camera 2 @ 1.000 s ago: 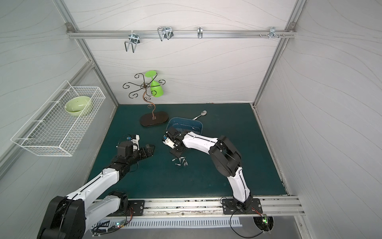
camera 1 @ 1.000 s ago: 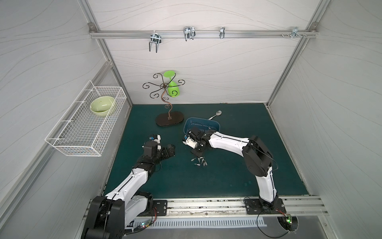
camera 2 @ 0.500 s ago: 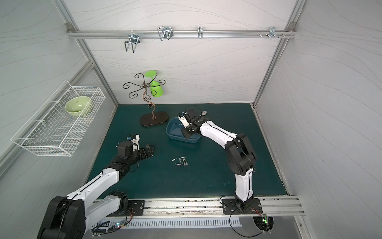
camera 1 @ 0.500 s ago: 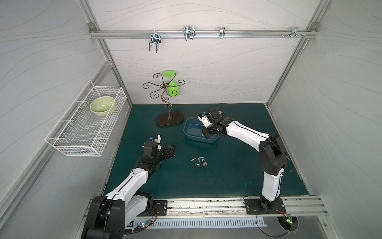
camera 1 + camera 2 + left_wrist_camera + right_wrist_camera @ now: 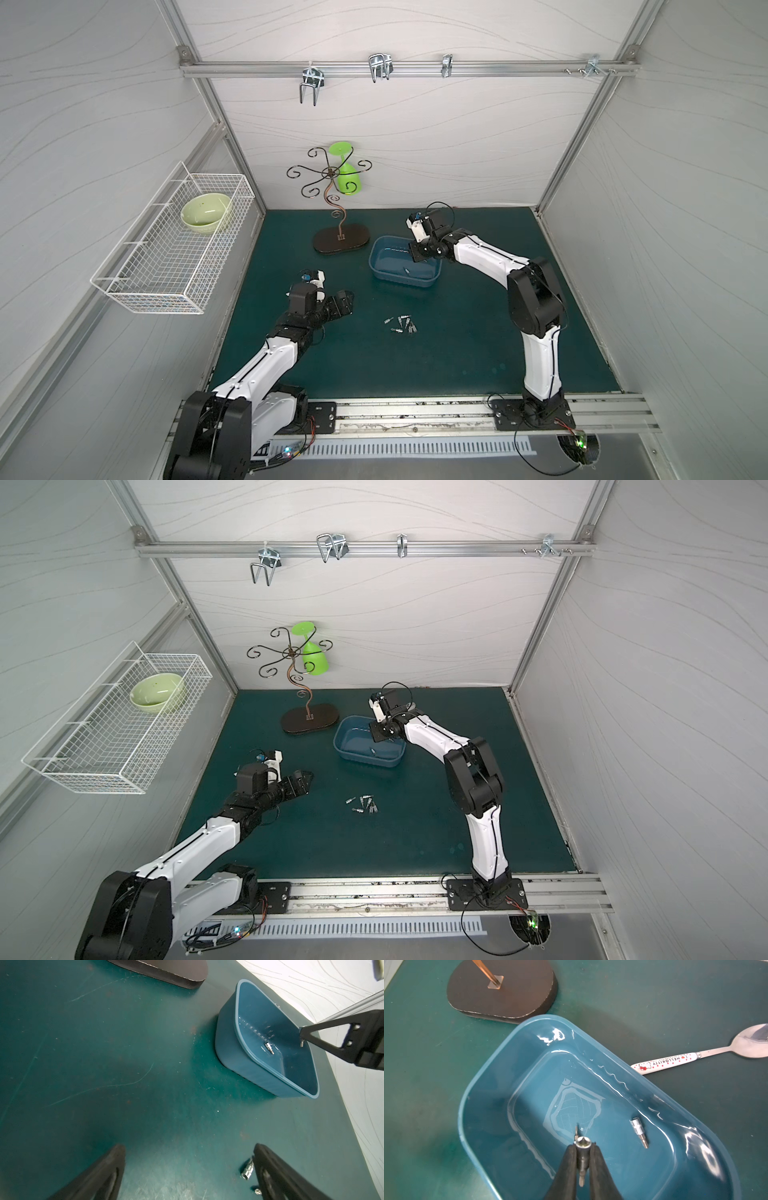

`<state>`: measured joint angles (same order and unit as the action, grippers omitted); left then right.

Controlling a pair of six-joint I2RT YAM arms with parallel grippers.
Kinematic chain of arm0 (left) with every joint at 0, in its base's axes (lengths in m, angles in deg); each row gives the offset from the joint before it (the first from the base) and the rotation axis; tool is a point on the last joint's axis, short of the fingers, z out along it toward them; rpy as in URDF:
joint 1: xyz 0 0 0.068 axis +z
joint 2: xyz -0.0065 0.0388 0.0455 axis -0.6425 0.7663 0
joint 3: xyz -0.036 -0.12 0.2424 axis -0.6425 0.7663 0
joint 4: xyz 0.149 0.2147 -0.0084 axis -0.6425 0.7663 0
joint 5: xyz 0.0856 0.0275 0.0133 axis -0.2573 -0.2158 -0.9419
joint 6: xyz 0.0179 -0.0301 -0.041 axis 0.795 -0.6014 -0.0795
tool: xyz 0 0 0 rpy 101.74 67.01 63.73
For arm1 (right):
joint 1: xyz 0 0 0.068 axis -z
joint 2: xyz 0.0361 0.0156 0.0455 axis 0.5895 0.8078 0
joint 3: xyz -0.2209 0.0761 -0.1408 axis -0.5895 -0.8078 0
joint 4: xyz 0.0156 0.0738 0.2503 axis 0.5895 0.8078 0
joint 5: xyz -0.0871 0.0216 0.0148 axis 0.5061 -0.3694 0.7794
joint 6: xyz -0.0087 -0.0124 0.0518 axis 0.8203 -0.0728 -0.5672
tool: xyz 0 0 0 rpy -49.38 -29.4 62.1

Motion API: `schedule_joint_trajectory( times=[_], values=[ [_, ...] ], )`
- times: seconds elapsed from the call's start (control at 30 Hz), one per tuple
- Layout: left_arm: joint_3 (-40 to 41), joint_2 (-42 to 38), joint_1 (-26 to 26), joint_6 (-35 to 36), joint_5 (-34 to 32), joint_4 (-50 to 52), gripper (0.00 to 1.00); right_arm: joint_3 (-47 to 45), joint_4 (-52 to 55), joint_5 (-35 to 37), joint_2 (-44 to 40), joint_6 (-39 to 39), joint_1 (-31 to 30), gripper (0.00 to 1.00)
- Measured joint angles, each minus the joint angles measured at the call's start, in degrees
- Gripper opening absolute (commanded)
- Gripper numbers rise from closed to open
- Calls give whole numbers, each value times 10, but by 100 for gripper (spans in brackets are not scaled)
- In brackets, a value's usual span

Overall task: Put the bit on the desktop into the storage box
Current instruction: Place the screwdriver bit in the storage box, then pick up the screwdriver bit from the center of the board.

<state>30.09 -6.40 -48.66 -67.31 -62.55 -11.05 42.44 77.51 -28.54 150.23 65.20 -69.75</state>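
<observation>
The blue storage box [image 5: 399,283] [image 5: 361,761] stands on the teal desktop [image 5: 457,353]. My right gripper [image 5: 582,1144] [image 5: 415,255] hangs over the box's inside, shut on a silver bit [image 5: 582,1151] that stands upright between its fingers. A second bit [image 5: 639,1134] [image 5: 406,270] lies flat on the box floor. Several more bits [image 5: 402,325] [image 5: 365,804] lie in a loose cluster on the desktop in front of the box. My left gripper [image 5: 189,1147] [image 5: 347,301] is open and empty, low over the desktop left of the cluster, with one bit [image 5: 248,1171] beside a finger.
A scrolled metal stand with a dark oval base [image 5: 341,244] carries a green glass [image 5: 347,178] just left of the box. A spoon [image 5: 675,1060] lies behind the box. A white wire basket [image 5: 174,266] with a green bowl hangs on the left wall.
My right gripper has carried a bit from the cluster on the desktop back to a spot over the storage box. The left arm has not moved.
</observation>
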Motion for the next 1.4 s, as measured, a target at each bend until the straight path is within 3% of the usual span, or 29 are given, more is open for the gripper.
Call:
schedule_joint_trajectory(
  times=[0.1,0.27,0.6,0.73,0.8,0.83,1.2,1.4],
  values=[
    [0,1,0,0,5,-5,99,-6,-11,-8,-3,-10,11,43],
    [0,0,-1,1,12,-3,99,-75,-30,-20,-49,-19,31,46],
    [-19,-14,-89,10,-26,59,99,-320,-94,-33,-296,-30,44,59],
    [-36,-14,-127,14,-54,93,99,-418,-134,-29,-396,-28,45,73],
    [-44,-14,-144,15,-67,111,99,-463,-154,-24,-436,-28,46,94],
    [-49,-13,-154,16,-75,122,99,-485,-163,-18,-456,-30,46,99],
    [-118,54,-243,31,-144,191,98,-704,-281,31,-654,-46,48,99],
    [-146,101,-276,42,-166,214,92,-753,-325,57,-676,-52,49,99]
  ],
)
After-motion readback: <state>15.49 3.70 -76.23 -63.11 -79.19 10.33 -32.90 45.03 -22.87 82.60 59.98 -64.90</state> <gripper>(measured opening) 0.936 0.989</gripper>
